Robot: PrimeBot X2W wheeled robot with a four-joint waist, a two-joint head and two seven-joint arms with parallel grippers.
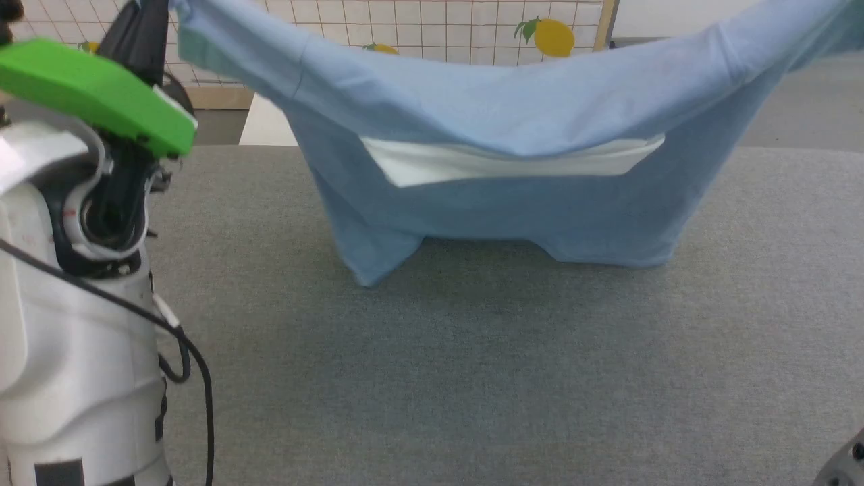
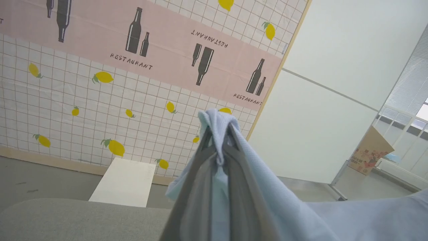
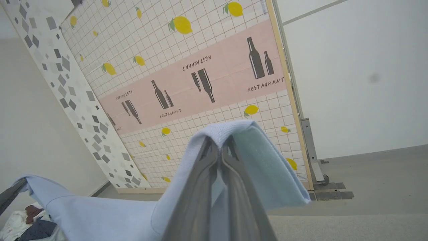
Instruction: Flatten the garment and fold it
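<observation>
Two pinches hold the garment (image 1: 499,202) aloft, left gripper (image 2: 219,132) and right gripper (image 3: 220,140) each clamped on an upper corner, cloth sagging between them, hem clear of the table (image 1: 472,378) below, so flattening and folding both remain

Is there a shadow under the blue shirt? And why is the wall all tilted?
Head view: a soft shadow lies on the table below the garment. Left wrist view: the wall leans, the left gripper close up is fuzzy. Right wrist view: same lean, right gripper fuzzy.
</observation>
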